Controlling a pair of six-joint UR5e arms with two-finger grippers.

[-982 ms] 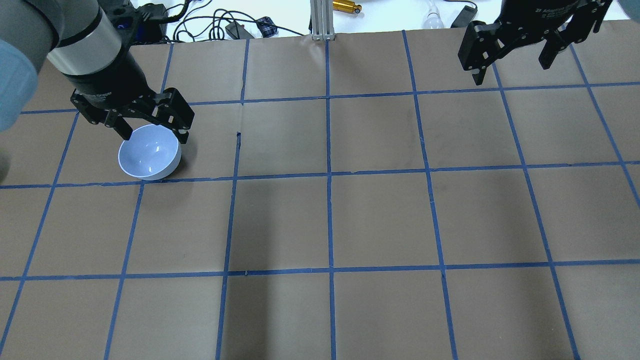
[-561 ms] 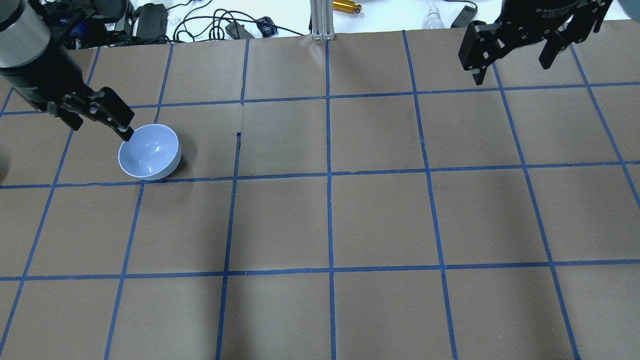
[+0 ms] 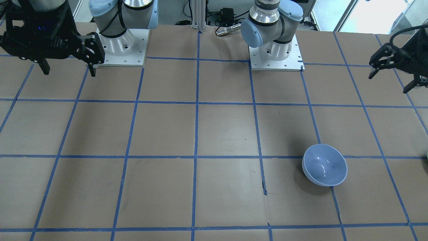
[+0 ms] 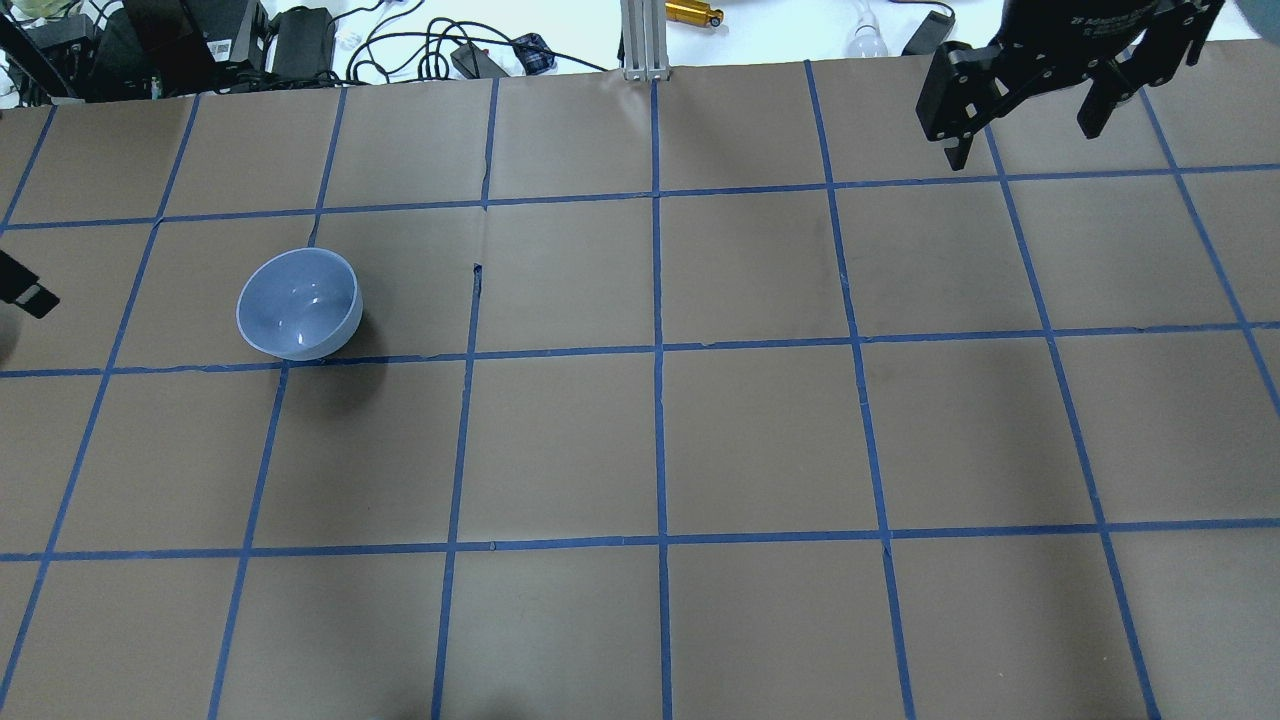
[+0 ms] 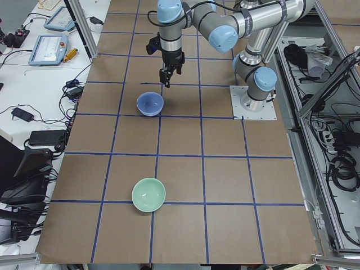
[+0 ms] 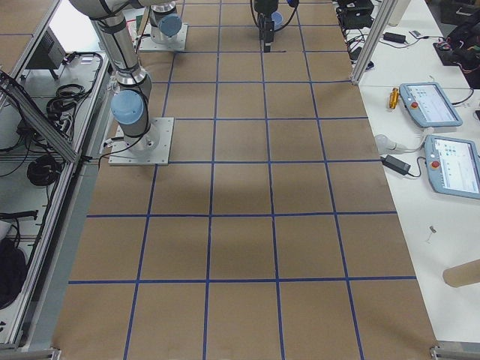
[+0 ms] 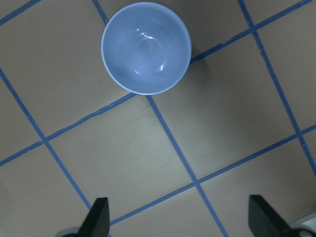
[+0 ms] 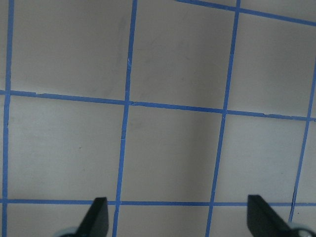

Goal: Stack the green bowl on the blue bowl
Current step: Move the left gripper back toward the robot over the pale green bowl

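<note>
Finds the blue bowl (image 4: pixel 299 303) upright and empty on the worktop (image 4: pixel 760 430), in the robot's left half, just beside a crossing of tape lines (image 4: pixel 285 368). Finds the green bowl (image 5: pixel 148 194) upright too, well apart from it, nearer the worktop's left end (seen clearly only by the left side camera). Puts nothing in either bowl, so no stack yet. Shows the left pincer (image 7: pixel 180 217) raised over the worktop, off to the blue bowl's side and clear of it, jaws spread wide, gripping nothing. Catches just one of its fingertips (image 4: pixel 25 285) at the overhead view's left edge. Shows the right pincer (image 4: pixel 1025 135) likewise spread wide and empty, hanging over the robot's right side of the worktop, well away from both bowls, with brown paper and tape lines beneath.
</note>
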